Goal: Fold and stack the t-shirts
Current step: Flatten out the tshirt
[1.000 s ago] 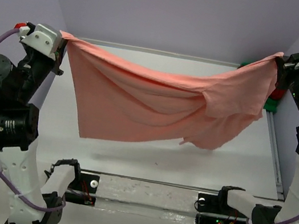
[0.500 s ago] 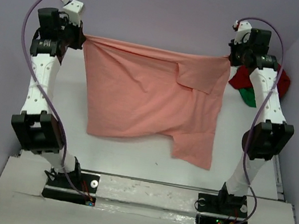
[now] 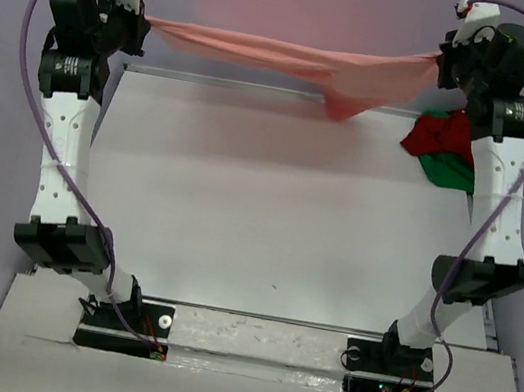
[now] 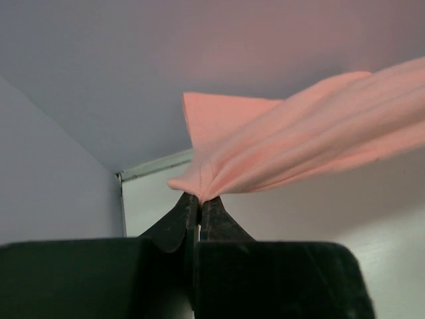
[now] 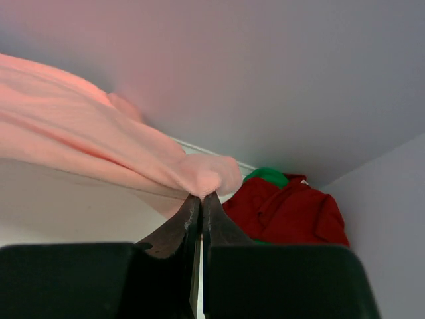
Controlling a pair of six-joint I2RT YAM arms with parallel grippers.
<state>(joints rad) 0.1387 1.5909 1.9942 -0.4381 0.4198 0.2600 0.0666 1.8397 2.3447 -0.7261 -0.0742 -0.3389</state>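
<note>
Salmon-pink t-shirt (image 3: 287,55) stretched between end effectors (image 3: 147,26) (image 3: 438,64) (both clamped).

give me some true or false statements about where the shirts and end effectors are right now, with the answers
1. The pink shirt hangs in the air, stretched between the left end effector and the right end effector. True.
2. The left end effector is open. False: it is shut on the pink shirt's edge.
3. The red shirt and the green shirt lie bunched together at the far right of the table. True.
4. The right end effector holds the green shirt. False: it is shut on the pink shirt; the green shirt lies on the table.
</note>
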